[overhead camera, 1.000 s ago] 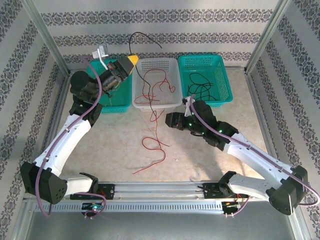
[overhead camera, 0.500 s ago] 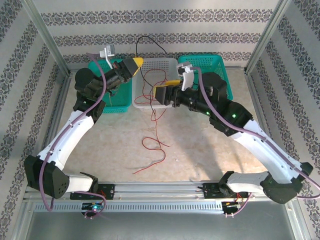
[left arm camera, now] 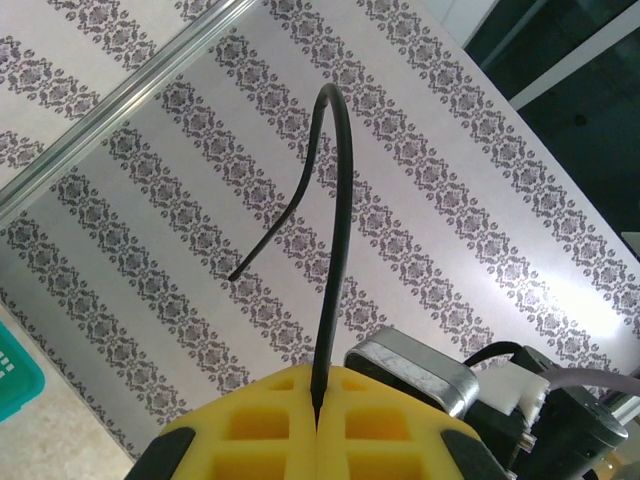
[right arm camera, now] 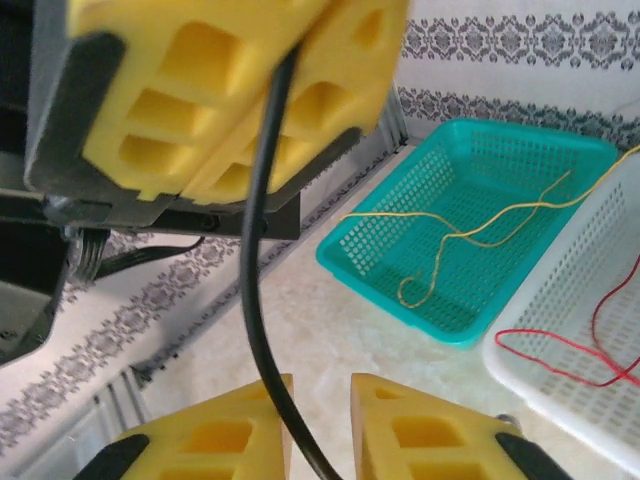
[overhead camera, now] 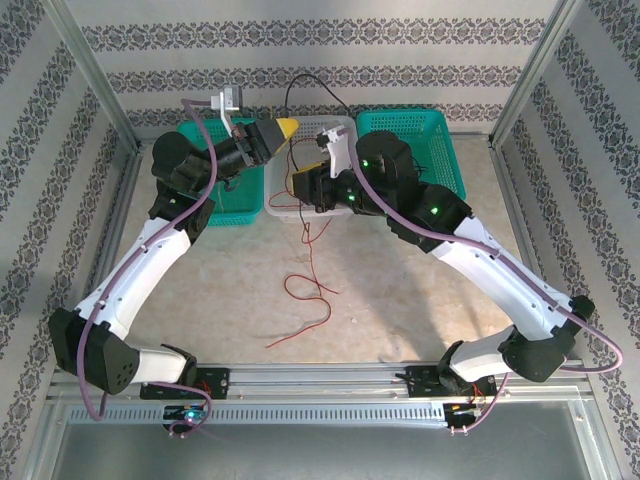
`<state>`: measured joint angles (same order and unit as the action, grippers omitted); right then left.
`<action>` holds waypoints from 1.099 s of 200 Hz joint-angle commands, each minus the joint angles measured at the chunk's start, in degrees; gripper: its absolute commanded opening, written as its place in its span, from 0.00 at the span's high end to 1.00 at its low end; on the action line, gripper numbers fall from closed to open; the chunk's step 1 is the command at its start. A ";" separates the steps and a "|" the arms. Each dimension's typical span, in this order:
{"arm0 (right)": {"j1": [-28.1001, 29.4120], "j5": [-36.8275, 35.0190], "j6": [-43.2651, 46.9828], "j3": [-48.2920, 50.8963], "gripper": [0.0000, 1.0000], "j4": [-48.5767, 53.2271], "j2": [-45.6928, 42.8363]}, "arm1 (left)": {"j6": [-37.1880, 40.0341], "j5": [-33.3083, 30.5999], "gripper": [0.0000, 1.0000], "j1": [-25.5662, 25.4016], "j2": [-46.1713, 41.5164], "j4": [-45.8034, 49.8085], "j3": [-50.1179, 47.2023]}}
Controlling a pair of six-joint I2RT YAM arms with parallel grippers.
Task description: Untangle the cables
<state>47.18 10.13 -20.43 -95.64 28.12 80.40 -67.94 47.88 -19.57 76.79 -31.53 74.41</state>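
Note:
My left gripper (overhead camera: 287,126) is raised above the white basket's back left corner, shut on a black cable (left arm camera: 335,200). That cable arcs up past its yellow fingers (left arm camera: 250,425) in front of the back wall. Below them the black cable (right arm camera: 255,250) hangs down into my right gripper (right arm camera: 320,385). It lies against the left finger, with a gap still showing to the right finger. The right gripper (overhead camera: 303,180) hovers over the white basket. A red cable (overhead camera: 310,285) spills from this basket onto the table. A yellow cable (right arm camera: 470,235) lies in the left teal basket.
Three baskets stand in a row at the back: a left teal basket (overhead camera: 238,200), a white basket (overhead camera: 283,212) and a right teal basket (overhead camera: 430,125). The right arm (overhead camera: 480,265) stretches across the table's right half. Metal frame posts (overhead camera: 95,70) flank the sides.
My right arm swung from the table's middle up and left to the left gripper, and its jaws narrowed around the hanging black cable. The left gripper drifted slightly right, still holding it.

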 commanded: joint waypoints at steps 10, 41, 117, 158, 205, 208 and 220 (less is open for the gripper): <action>1.29 -0.95 1.57 -1.57 0.94 -0.61 -1.79 | 2.98 1.39 1.00 -0.64 0.08 1.13 1.16; 1.34 -2.57 1.75 -0.91 1.00 -1.16 -3.51 | 2.51 0.50 1.00 -0.69 0.65 0.42 0.47; -1.13 -6.18 -2.57 2.13 1.00 -4.30 -9.91 | 7.30 -1.88 0.29 -0.64 -2.61 -3.09 -8.23; -6.34 -2.75 -8.03 4.31 1.00 -7.74 -13.11 | 6.43 -4.57 0.29 -3.53 -1.71 -5.35 -17.21; -8.19 -1.39 -9.50 3.01 1.00 -8.43 -13.78 | 3.20 -7.62 0.30 -6.80 1.69 -11.04 -25.47; -8.18 -1.35 -9.47 2.86 1.00 -8.37 -13.82 | 2.72 -8.25 0.30 -6.84 1.79 -11.28 -26.04; -8.30 -1.16 -9.46 2.36 1.00 -8.37 -13.87 | 0.45 -10.18 0.28 -6.90 2.05 -12.52 -28.92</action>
<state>39.48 7.33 -28.64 -91.96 22.13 67.37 -63.83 41.78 -26.09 78.32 -37.30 49.56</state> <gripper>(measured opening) 0.057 0.709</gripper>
